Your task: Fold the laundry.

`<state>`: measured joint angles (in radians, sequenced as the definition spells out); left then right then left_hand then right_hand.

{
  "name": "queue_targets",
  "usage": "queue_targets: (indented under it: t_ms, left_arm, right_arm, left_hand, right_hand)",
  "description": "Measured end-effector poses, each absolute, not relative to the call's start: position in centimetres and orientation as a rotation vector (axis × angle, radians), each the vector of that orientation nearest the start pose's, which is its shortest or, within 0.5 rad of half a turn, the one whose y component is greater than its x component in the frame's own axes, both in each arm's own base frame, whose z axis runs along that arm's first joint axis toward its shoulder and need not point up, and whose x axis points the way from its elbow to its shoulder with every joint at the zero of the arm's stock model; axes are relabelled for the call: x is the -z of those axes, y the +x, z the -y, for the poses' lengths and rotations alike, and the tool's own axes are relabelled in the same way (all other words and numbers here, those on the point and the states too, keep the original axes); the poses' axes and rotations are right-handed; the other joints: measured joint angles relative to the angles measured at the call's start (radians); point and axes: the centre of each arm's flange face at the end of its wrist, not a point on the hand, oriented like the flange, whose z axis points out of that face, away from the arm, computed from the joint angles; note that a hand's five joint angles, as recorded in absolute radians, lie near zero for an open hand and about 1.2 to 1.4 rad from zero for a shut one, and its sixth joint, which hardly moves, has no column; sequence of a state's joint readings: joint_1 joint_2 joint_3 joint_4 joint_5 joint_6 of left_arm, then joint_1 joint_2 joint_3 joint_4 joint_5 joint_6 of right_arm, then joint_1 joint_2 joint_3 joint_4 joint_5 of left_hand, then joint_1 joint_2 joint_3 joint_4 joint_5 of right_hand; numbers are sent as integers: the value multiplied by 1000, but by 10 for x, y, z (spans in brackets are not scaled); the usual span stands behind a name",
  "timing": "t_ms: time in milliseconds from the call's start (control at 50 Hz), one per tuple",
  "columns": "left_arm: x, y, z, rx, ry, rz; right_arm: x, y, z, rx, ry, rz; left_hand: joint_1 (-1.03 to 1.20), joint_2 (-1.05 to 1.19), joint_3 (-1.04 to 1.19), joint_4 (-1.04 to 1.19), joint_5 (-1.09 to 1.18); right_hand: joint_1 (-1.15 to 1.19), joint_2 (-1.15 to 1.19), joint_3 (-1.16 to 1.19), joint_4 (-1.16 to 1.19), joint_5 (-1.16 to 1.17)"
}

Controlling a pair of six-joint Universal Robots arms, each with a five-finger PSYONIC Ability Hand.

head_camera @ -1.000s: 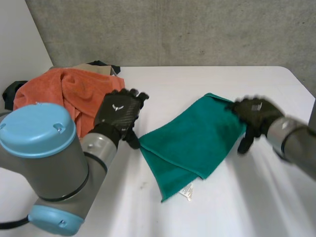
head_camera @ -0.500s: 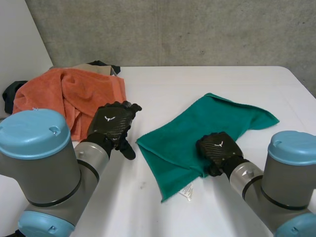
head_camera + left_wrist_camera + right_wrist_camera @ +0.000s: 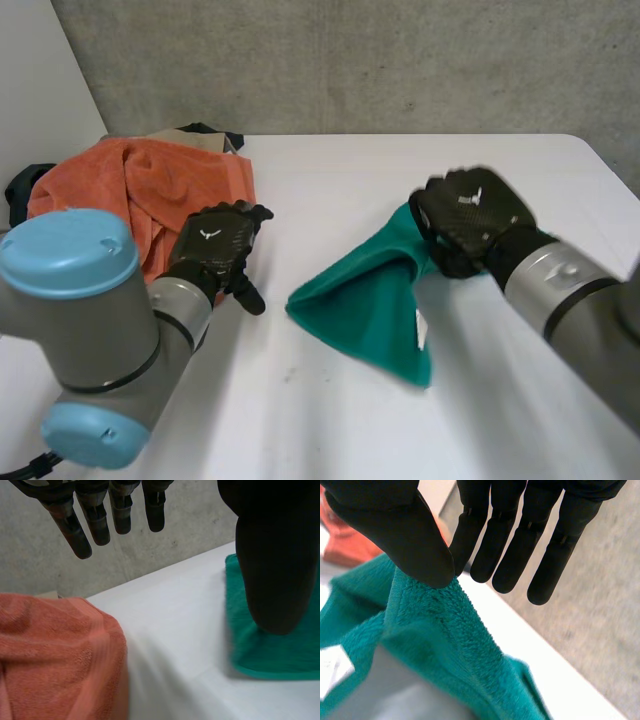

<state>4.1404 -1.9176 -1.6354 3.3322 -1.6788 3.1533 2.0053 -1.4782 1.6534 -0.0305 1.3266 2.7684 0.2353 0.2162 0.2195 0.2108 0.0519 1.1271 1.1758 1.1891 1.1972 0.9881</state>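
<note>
1. White table (image 3: 330, 180) meets a grey concrete wall (image 3: 350, 60) along the upper frame.
2. Right hand (image 3: 470, 215), centre right: its thumb (image 3: 395, 525) pinches the green towel (image 3: 365, 305) by an edge against straight fingers (image 3: 485, 535), holding that end above the table.
3. From the pinch the green towel slopes down to the table at frame centre, with a white tag (image 3: 421, 328) showing.
4. Left hand (image 3: 212, 248), centre left: its fingers (image 3: 95, 515) are relaxed and hold nothing. It sits between the two towels, thumb just left of the green towel's edge, not touching it.
5. Orange towel (image 3: 140, 190) lies heaped at upper left, on dark cloth (image 3: 20, 190).
6. Count: two towels, one green and one orange.
</note>
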Motion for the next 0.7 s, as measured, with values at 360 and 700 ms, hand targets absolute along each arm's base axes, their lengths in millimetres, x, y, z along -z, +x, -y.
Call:
queue_targets:
  t_ms: [360,700]
  left_arm:
    - [-133,-344,219,1686,647,-3416]
    - [-203,-319,249,2142,390,-3166]
  right_arm:
    - [-338,256,173,2039,-1025,-1664]
    - [-282,275,221,1886,-1030,-1839]
  left_hand:
    - [40,51,43,51,42]
    - [903,976,968,984,938]
  right_hand:
    - [0,0,0,0,0]
    - [0,0,0,0,0]
